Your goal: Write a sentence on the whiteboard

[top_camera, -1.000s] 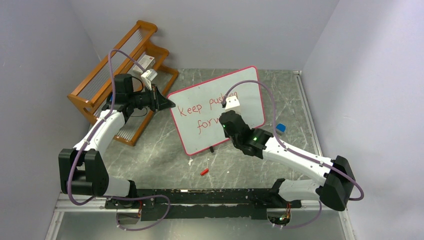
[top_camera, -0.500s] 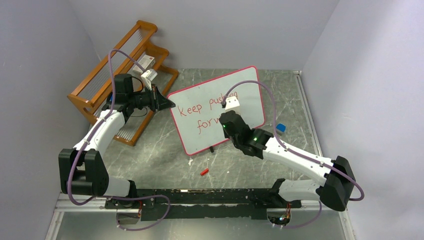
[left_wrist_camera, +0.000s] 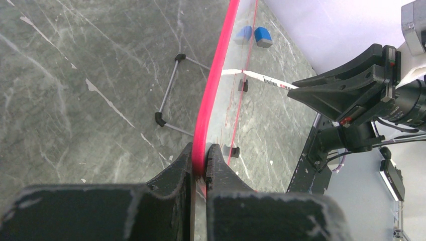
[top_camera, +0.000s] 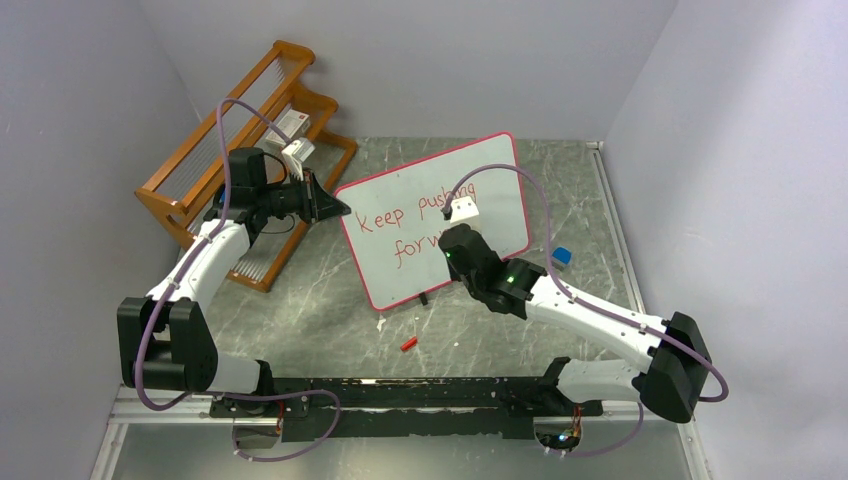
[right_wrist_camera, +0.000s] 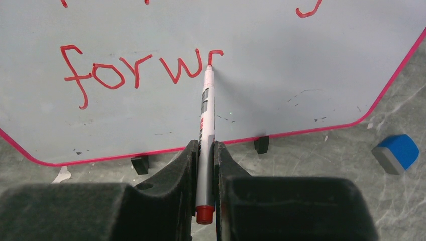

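The whiteboard (top_camera: 420, 200) stands tilted on the table, white with a red-pink frame; it also shows in the right wrist view (right_wrist_camera: 301, 60). The sentence (top_camera: 400, 232) in red reads "Keep pushing" and, below, "forw" with a partly drawn letter (right_wrist_camera: 135, 70). My left gripper (top_camera: 338, 209) is shut on the board's left edge (left_wrist_camera: 211, 100). My right gripper (right_wrist_camera: 205, 150) is shut on a white marker with a red end (right_wrist_camera: 206, 125); its tip touches the board at the last stroke. In the top view my right gripper (top_camera: 452, 240) hides the end of the lettering.
A wooden rack (top_camera: 240, 150) stands at the back left. A blue eraser (top_camera: 561, 257) lies right of the board, also in the right wrist view (right_wrist_camera: 397, 152). A red marker cap (top_camera: 408, 343) lies on the table in front. Black feet (right_wrist_camera: 261, 144) hold the board.
My right gripper has shifted very slightly with the marker on the board. The left arm and the board have not moved.
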Tool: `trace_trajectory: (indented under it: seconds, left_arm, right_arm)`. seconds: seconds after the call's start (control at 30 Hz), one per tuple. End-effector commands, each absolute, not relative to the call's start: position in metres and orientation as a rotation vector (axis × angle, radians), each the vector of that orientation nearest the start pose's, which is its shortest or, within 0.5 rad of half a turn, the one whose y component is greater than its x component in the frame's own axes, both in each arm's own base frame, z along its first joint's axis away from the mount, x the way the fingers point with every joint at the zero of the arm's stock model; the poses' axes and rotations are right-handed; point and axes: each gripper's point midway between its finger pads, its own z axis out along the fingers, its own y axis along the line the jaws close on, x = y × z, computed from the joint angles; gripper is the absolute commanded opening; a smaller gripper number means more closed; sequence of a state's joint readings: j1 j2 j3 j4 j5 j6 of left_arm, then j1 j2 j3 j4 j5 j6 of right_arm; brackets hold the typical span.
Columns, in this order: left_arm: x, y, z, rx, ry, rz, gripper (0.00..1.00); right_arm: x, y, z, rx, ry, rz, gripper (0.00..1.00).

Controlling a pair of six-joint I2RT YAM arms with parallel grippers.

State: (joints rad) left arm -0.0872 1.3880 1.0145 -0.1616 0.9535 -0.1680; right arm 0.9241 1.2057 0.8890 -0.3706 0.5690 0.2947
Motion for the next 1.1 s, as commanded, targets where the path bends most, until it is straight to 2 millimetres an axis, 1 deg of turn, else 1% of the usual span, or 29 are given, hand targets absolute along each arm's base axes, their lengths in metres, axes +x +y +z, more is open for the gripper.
trace_trajectory:
  seconds: [0.0,0.43,0.6,0.87,1.07]
  left_arm:
    - [0.3440,-0.1651,0.1740,0.507,2.096,-0.969,0.05]
    - [0.3444,-0.1653,0.1738,0.508,2.096,-0.971,0.05]
    - [0.3446,-0.1653,0.1734,0.506,2.097,-0.972,0.05]
    - [0.3446,-0.1653,0.1734,0.507,2.097,-0.972,0.05]
    - [0.3442,-0.1651,0.1729,0.507,2.099,-0.970,0.05]
  right_arm:
    - [0.2585,0.2096,0.1454,-0.411,2.159,0.060,0.00]
    - [0.2619,0.2025,0.1471,-0.407,2.153,0.005,0.00]
    - [0.2615,0.2046,0.1506,-0.417,2.152,0.018,0.00]
    - [0.2596,0.2042,0.1496,-0.425,2.158,0.020,0.00]
    - [0.2604,0.2002,0.1509,-0.417,2.153,-0.001,0.00]
